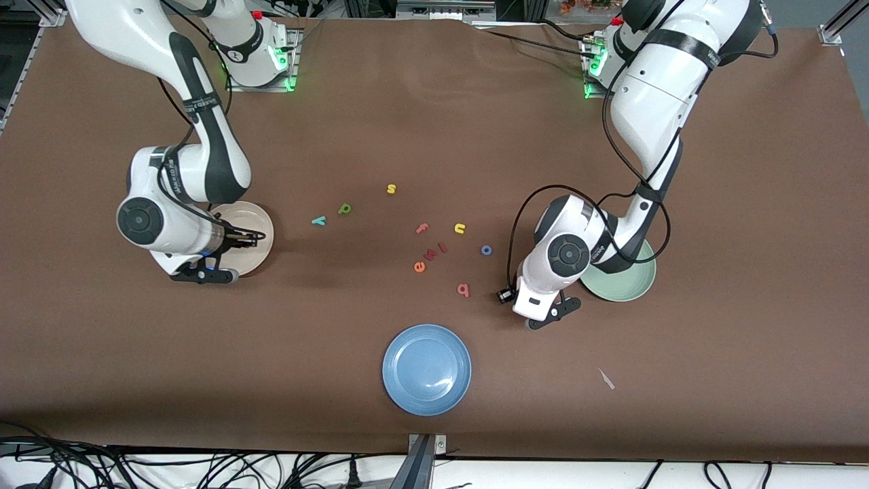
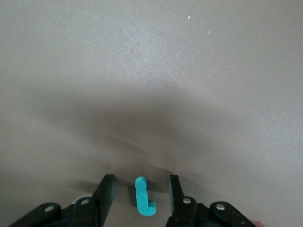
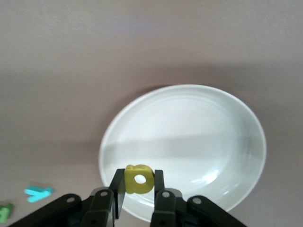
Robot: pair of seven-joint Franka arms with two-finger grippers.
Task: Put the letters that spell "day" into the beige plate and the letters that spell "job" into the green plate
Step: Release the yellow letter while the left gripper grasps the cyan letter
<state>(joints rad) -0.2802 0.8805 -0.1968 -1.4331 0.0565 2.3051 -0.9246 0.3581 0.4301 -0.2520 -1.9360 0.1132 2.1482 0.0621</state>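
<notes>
**Arms hide their own grippers from the high camera**

From the front view, both wrists cover what their fingers are doing. Only the right wrist view shows the right gripper (image 3: 140, 189) clamped on the yellow a (image 3: 138, 179), held over the rim of the beige plate (image 3: 189, 137). That plate is half hidden under the right arm in the front view.

Only the left wrist view shows the teal j (image 2: 143, 196) lying on the brown table (image 2: 151, 71) between the parted fingers of the left gripper (image 2: 140, 194), neither finger touching it. The green plate (image 1: 635, 285) sits just beside, partly covered by the left arm.

In open view at mid-table lie the teal y (image 1: 318, 220), green d (image 1: 345, 208), blue o (image 1: 486, 250) and pink b (image 1: 463, 290), none on a plate.
</notes>
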